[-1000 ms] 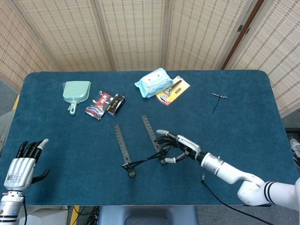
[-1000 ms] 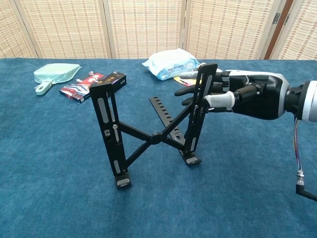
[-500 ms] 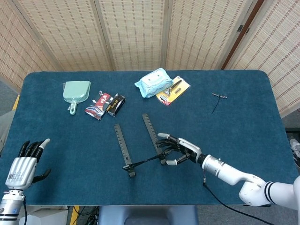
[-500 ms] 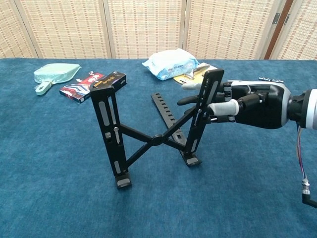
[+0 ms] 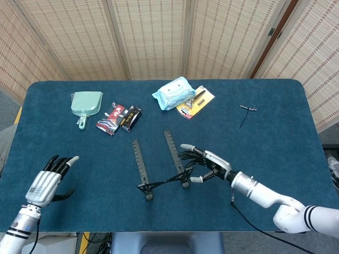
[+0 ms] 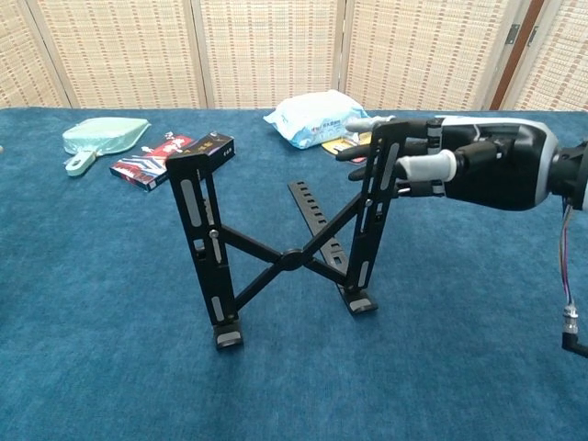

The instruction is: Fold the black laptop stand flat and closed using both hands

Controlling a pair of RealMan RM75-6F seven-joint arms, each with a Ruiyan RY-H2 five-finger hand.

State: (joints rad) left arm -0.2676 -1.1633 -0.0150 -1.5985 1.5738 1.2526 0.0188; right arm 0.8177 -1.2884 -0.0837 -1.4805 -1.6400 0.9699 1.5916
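Open around the right upright of the black metal laptop stand (image 6: pixel 285 248), still unfolded mid-tabletop (image 5: pixel 275 137), the right hand (image 6: pixel 459 170) has lifted slightly; the left hand (image 5: pixel 50 182), fingers spread and empty, has edged inward to help.

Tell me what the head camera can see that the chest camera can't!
Only the head view shows the left hand, open above the table's near left edge, and a small black tool far right. Only the chest view shows that the stand is upright, its legs crossing in an X. Both show the right hand open around the stand's right upright, the wipes, and the green dustpan.
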